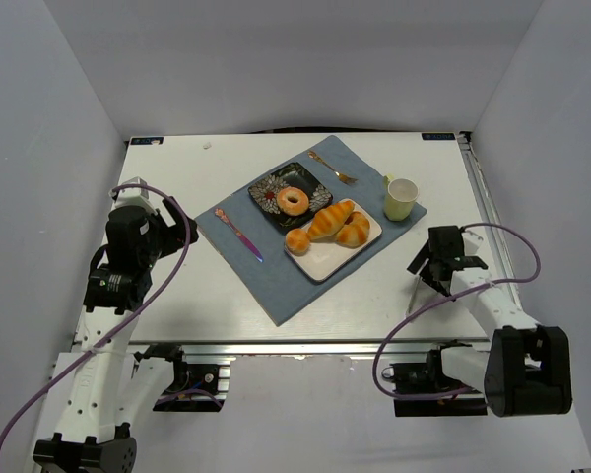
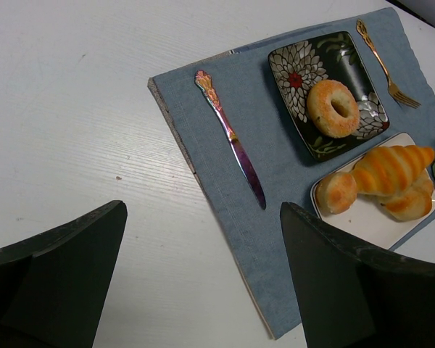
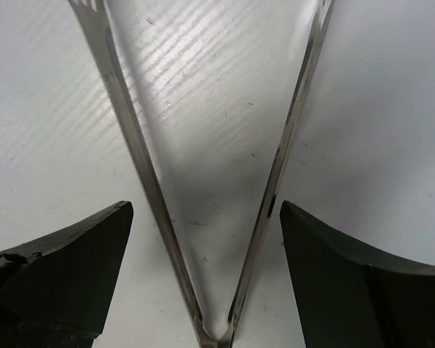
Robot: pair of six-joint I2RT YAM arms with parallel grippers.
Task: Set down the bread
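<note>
Between the spread jaws of my right pincer (image 3: 206, 210), tongs (image 3: 141, 167) flat on table (image 3: 43, 109), bread (image 1: 293, 201) on plate (image 1: 267, 190) well to its left, my left pincer (image 2: 203, 210) spread too.

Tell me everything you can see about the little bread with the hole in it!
The bread is a small ring, like a donut, golden-brown with a paler rim round the hole in its middle. Its crust looks soft and a bit speckled. It is whole and lies flat near the middle of the black flowered plate, which sits on the blue cloth mat. Only that plate touches it; the long rolls on the white plate beside it lie apart from it.
</note>
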